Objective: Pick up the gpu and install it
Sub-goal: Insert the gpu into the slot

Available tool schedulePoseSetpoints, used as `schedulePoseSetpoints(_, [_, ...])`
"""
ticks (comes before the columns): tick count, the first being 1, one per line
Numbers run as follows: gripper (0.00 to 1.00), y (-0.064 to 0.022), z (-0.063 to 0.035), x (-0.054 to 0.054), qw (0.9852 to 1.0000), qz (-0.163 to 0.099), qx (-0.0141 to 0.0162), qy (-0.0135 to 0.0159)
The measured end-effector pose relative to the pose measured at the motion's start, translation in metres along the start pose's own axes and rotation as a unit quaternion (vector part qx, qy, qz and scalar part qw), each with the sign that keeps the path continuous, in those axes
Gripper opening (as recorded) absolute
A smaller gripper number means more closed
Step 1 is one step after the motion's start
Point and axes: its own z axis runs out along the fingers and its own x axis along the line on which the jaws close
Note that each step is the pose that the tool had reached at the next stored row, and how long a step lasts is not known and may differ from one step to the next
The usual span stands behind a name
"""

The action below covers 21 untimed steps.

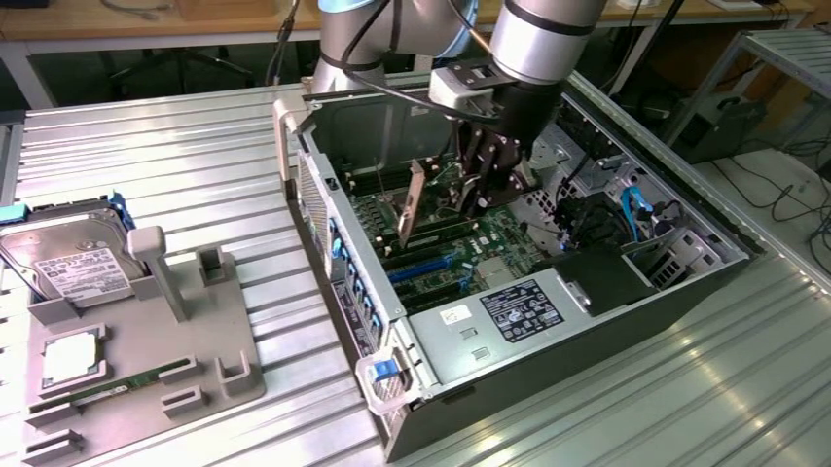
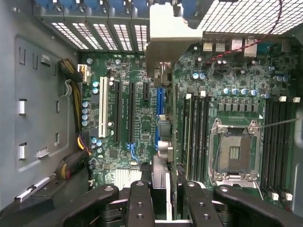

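Observation:
The gpu (image 1: 413, 206) stands on edge inside the open computer case (image 1: 520, 321), its silver end bracket toward the case's rear wall. My gripper (image 1: 472, 197) reaches down into the case and is shut on the card's upper edge. In the wrist view the gpu (image 2: 166, 45) runs away from my gripper (image 2: 163, 201) edge-on, with one black finger (image 2: 139, 203) on each side of it. It hangs over the motherboard (image 2: 137, 123), in line with the blue slot (image 2: 160, 111). Whether the card touches the slot I cannot tell.
On the exterior view's left, a grey fixture tray (image 1: 195, 360) holds a silver hard drive (image 1: 72, 265), a processor chip (image 1: 72, 355) and a green memory stick (image 1: 120, 386). The ribbed metal table (image 1: 195, 165) carries it all. Cables and a drive cage (image 1: 663, 253) fill the case's front.

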Motion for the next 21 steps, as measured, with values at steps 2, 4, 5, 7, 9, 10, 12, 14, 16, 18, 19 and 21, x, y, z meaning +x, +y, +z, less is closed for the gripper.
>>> schedulePoseSetpoints(2, [0.29, -0.0001, 0.004, 0.0, 1.0, 0.0, 0.0, 0.0])
schedulePoseSetpoints(4, [0.29, -0.0003, 0.0069, 0.0, 1.0, 0.0, -0.0001, 0.002])
schedulePoseSetpoints(5, [0.29, -0.0004, 0.0085, 0.0, 1.0, 0.0, -0.0002, 0.0027])
schedulePoseSetpoints(7, [0.29, -0.0004, 0.011, 0.0, 1.0, 0.0, -0.0001, 0.0027])
schedulePoseSetpoints(9, [0.29, -0.0004, 0.0126, 0.0, 1.0, 0.001, -0.0002, 0.0061])
schedulePoseSetpoints(10, [0.29, -0.0004, 0.0128, -0.001, 0.9999, 0.001, -0.0006, 0.0119])
schedulePoseSetpoints(12, [0.29, -0.0005, 0.0141, -0.001, 0.9998, 0.002, -0.0009, 0.0205])
schedulePoseSetpoints(14, [0.29, 0.0011, 0.0176, -0.001, 0.9998, 0.002, -0.0008, 0.0217])
schedulePoseSetpoints(16, [0.29, 0.0033, 0.0201, -0.002, 0.9998, 0.003, -0.0008, 0.0216])
schedulePoseSetpoints(18, [0.29, 0.0042, 0.0226, -0.002, 0.9998, 0.005, -0.0008, 0.0208])
schedulePoseSetpoints(19, [0.29, 0.0042, 0.0246, -0.002, 0.9997, 0.013, -0.001, 0.0205])
schedulePoseSetpoints(21, [0.29, 0.0041, 0.0283, -0.002, 0.9994, 0.029, -0.0013, 0.0199])
